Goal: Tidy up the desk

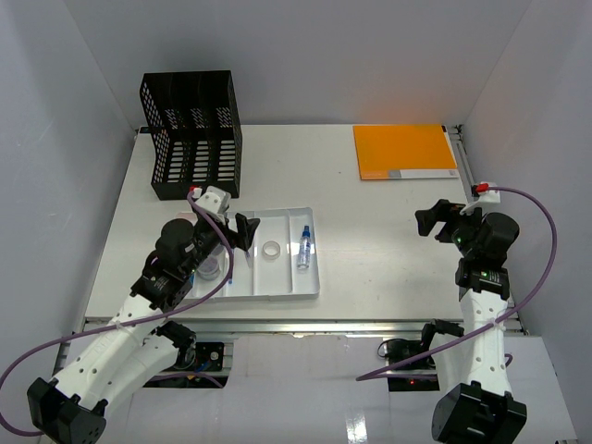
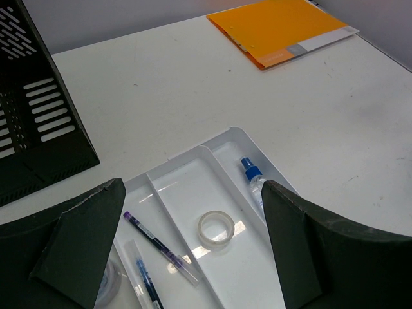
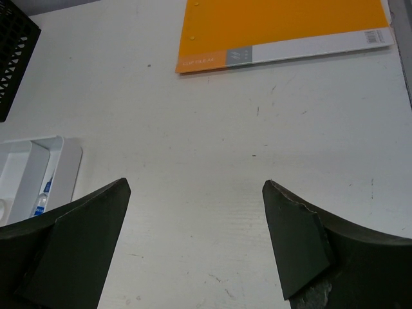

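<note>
Mostly done, I'd judge: tape roll, blue bottle and pens sit in tray at front of desk. Left to do: orange folder, flat at far right, prob goes in black file rack (far left). L hand open, empty, over tray. R hand open, empty, near folder w/ no obstruction.
</note>
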Controlling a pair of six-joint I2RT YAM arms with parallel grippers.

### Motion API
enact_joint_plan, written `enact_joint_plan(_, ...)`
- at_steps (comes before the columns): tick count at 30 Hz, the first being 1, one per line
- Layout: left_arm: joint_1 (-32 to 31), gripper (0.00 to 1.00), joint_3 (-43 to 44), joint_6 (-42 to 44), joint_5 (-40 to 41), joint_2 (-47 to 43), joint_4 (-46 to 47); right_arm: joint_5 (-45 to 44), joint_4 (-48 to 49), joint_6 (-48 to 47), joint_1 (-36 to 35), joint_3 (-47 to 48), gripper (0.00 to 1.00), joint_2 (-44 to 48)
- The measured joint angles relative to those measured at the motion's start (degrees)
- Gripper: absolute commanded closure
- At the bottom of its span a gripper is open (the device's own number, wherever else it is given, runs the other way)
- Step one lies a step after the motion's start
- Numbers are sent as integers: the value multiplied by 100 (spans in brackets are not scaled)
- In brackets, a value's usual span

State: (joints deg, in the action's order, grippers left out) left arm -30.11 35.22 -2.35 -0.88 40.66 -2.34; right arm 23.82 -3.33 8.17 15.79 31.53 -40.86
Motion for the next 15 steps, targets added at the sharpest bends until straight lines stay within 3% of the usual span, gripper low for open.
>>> enact_joint_plan(15, 0, 2, 0, 2, -2, 7, -25, -155, 0, 64, 29, -2, 10, -11)
